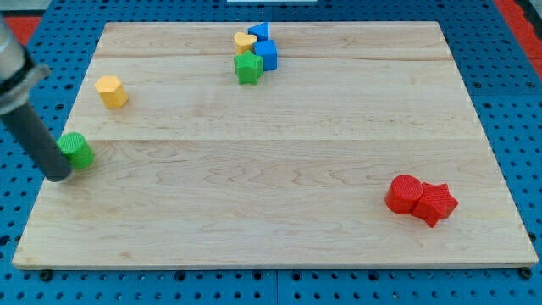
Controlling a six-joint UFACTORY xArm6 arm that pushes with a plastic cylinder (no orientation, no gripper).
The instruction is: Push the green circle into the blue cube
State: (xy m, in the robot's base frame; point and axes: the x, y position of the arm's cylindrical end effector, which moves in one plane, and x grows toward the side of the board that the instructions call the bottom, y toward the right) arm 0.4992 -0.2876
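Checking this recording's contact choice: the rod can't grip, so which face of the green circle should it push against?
Push its lower-left face. My tip already sits there, just left of the green circle. The blue cube lies toward the view's upper right, so that side probably drives the round block toward it.

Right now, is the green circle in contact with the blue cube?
No. The green circle sits far left beside my tip; the blue cube is up top.

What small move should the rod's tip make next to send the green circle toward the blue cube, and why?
Probably push toward the view's upper right: my tip sits against the left of the green circle, and the blue cube lies far up-right.
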